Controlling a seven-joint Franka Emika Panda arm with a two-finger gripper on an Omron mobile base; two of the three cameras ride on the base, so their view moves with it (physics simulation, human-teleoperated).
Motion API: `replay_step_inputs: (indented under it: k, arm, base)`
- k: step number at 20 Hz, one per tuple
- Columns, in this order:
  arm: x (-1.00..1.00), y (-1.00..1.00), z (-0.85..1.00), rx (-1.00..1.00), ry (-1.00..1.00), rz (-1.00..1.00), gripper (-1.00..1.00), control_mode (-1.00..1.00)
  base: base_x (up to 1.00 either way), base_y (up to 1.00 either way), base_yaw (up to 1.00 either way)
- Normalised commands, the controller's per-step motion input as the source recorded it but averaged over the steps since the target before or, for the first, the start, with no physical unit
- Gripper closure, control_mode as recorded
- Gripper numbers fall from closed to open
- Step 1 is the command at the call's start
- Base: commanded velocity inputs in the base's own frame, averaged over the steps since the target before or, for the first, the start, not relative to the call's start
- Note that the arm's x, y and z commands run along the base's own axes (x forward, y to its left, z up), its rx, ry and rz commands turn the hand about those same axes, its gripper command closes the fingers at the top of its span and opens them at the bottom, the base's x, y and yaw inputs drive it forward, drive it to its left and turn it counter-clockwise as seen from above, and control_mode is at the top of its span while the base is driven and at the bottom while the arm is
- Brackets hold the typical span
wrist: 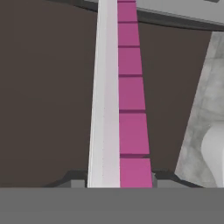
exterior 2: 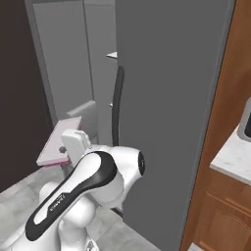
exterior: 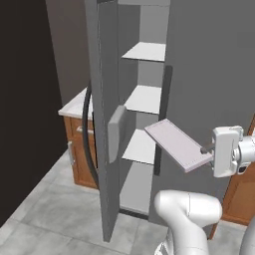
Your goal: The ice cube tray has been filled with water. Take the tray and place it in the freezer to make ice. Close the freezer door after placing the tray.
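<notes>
The ice cube tray (exterior: 178, 144) hangs in the air in front of the open freezer (exterior: 142, 124), clamped by one short end in the gripper (exterior: 208, 149), whose jaws are closed on it (in the hand view the dark tips sit either side of the slab at the bottom). From the left base view the hand sits at about 3 o'clock and the tray reaches from it toward 10 o'clock, its far end pointing at the shelves (exterior: 144, 99) but not yet past the door line. Doing this step well would seem to mean keeping the slab level, since it carries water, and sliding it endwise onto a white shelf without clipping the freezer door (exterior: 105, 119), which stands open at 9 o'clock. The plain right door (exterior 2: 166, 108) stays close on the other side, so the gap is narrow. The tray is a thin, flat rectangle, pale pinkish-white on top with a faint inset border; the hand view shows its edge as a white strip beside a row of bright pink cells (wrist: 131, 92). It looks stiff.
</notes>
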Motion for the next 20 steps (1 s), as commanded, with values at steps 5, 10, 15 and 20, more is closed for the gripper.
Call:
replay_step_inputs:
  k: [5,10,15,20]
  arm:
    - [0.00,0.00,0.00,0.00,0.00,0.00,1.00,1.00]
    - [0.00,0.00,0.00,0.00,0.00,0.00,1.00,1.00]
    - [0.00,0.00,0.00,0.00,0.00,0.00,1.00,1.00]
    - [0.00,0.00,0.00,0.00,0.00,0.00,1.00,1.00]
  base:
    - [0.32,0.35,-0.23]
    - [0.36,0.42,-0.22]
    - [0.38,0.33,-0.21]
    - [0.42,0.19,-0.19]
